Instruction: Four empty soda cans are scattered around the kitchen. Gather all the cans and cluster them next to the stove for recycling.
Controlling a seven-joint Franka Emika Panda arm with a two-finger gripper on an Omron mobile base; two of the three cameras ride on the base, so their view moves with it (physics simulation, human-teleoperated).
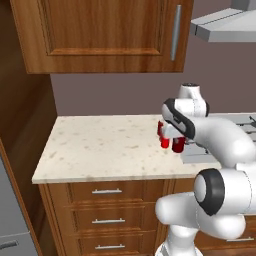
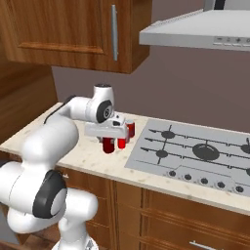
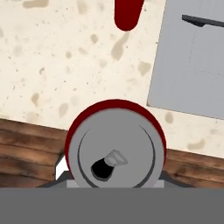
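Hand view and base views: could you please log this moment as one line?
pincer: shut on can | above counter | beside stove | other cans nearby

Speckled cream counter (image 1: 100,147) on wooden drawers (image 1: 107,207), wooden wall cabinet (image 1: 100,32), grey range hood (image 2: 195,31), brown-grey wall (image 2: 195,93).

My hand (image 2: 108,139) hides its own fingertips behind the can (image 3: 116,146) it carries, so I cannot see how they sit on it. Beyond the hand, a second can (image 3: 127,13) runs off the picture's edge. Beside the hand, the stove (image 1: 200,156) disappears behind my arm.
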